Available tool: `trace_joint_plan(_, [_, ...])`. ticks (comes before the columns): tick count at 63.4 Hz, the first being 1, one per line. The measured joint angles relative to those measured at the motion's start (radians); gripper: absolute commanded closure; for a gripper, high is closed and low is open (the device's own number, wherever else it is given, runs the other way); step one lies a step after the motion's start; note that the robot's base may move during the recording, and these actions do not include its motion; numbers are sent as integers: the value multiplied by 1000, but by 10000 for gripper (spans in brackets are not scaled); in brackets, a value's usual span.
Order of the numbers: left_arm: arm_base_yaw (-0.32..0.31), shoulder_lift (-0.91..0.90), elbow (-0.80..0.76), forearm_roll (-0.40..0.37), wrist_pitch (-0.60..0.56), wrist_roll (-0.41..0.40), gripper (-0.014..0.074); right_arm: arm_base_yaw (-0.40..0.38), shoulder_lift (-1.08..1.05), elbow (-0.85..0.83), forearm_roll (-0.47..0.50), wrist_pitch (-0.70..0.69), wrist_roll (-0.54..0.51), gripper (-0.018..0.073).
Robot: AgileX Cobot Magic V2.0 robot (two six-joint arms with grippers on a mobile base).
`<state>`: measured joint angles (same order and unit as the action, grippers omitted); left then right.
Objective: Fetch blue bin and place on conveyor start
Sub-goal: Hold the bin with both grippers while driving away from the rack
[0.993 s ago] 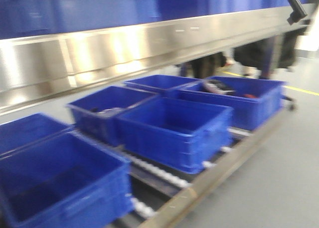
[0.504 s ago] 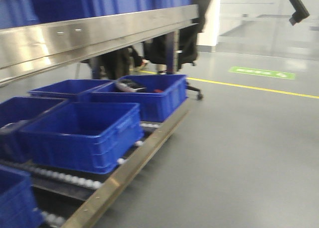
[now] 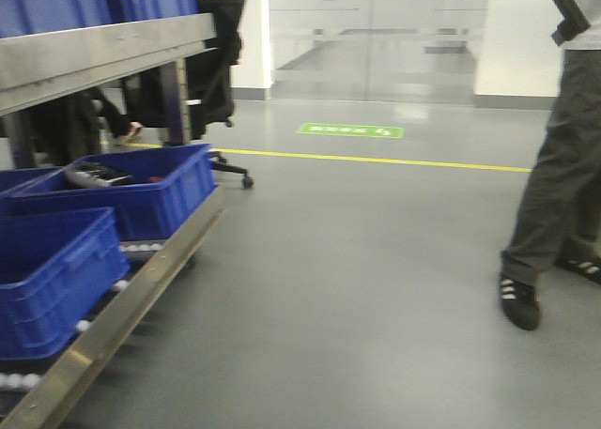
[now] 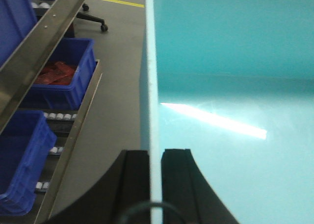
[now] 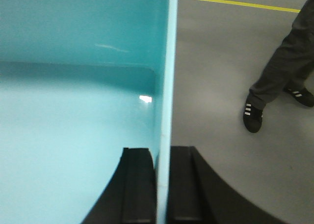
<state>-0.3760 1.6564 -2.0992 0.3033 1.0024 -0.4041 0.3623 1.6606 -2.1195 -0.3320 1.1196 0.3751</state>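
While the left wrist camera looks along the tub's side, the left gripper (image 4: pixel 156 185) is clenched on the left wall of the blue bin (image 4: pixel 230 87). One black finger (image 4: pixel 135 185) sits outside the wall and the other inside, with the thin pale rim running between them toward 12 o'clock. The tub is pale turquoise and smooth-walled, and a glare streak crosses its bare floor.

At 9 o'clock from that gripper, a roller rack (image 4: pixel 73 131) carries dark royal-blue bins (image 4: pixel 61 69). One of them holds red items (image 4: pixel 54 73).

In the front view:
- A steel shelf (image 3: pixel 94 53) runs at 10 o'clock, with the same rack and bins below it at 8 o'clock.
- A black office chair (image 3: pixel 216 63) stands just behind the rack.
- A yellow floor line (image 3: pixel 376 160) crosses the grey floor (image 3: pixel 357 288).
- At 12 o'clock, beyond that line, lies a green floor marking (image 3: pixel 349 130). Its white writing is too blurred to read.
- At 3 o'clock stands a person (image 3: pixel 554 166) in grey trousers and black shoes with white stripes (image 3: pixel 518 299).

On the right wrist camera, the right gripper (image 5: pixel 162 185) is clamped on the bin's right wall, one finger on each face of it. The person's striped shoe shows at 2 o'clock.

The bin hangs between the two grippers, with grey floor visible beyond each side wall. No brand or label can be read on any item.
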Motion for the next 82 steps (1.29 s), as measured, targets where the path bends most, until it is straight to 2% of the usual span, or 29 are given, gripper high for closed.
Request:
trace_joint_plan(37, [0, 0, 0, 2, -4, 0, 708, 0, 0, 0, 0, 0, 0, 721])
trace_joint_plan(61, [0, 0, 0, 12, -16, 0, 708, 0, 0, 0, -38, -117, 0, 721])
trace_joint_plan(82, [0, 0, 0, 12, -20, 0, 708, 0, -1, 0, -40, -126, 0, 721])
